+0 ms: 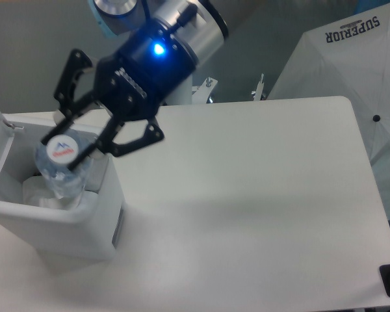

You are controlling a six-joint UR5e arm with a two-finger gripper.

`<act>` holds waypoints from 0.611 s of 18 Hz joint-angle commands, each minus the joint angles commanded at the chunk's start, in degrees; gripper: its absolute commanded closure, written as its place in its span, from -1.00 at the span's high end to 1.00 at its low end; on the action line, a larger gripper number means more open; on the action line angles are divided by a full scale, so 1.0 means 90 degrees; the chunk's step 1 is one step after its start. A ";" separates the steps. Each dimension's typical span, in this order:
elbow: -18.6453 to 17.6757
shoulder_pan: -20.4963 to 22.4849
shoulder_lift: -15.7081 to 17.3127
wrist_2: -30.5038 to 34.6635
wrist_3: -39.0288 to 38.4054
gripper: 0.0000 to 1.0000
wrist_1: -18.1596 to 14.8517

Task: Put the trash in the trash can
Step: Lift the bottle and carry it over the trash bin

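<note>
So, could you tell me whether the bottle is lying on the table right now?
No, the bottle is gripped by the end effector over the open trash can.

Big white table [260,195] with rounded corners, grey wall [32,45] behind it, and a white umbrella [351,58] reading "SUPERIOR" off to the right.

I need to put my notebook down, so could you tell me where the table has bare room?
The table is bare from the trash can across to its right edge. It is crowded only at the left, where the gripper holds the bottle over the open can.
</note>
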 joint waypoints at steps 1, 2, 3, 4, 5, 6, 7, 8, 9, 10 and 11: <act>-0.0127 -0.0059 0.0058 0.0000 0.0088 -0.96 0.0000; -0.0273 -0.0079 0.0146 0.0000 0.0186 -0.96 0.0000; -0.0410 -0.0089 0.0166 0.0000 0.0293 -0.95 0.0000; -0.0528 -0.0137 0.0205 0.0000 0.0371 -0.95 0.0010; -0.0606 -0.0225 0.0215 0.0000 0.0449 -0.95 0.0010; -0.0713 -0.0274 0.0225 0.0010 0.0537 -0.95 0.0010; -0.0821 -0.0274 0.0235 0.0010 0.0635 -0.95 0.0010; -0.0928 -0.0284 0.0244 0.0010 0.0742 -0.95 0.0010; -0.1026 -0.0313 0.0273 0.0010 0.0840 -0.94 0.0010; -0.1114 -0.0342 0.0293 0.0010 0.0947 -0.93 0.0010; -0.1211 -0.0352 0.0313 0.0010 0.1016 -0.93 0.0010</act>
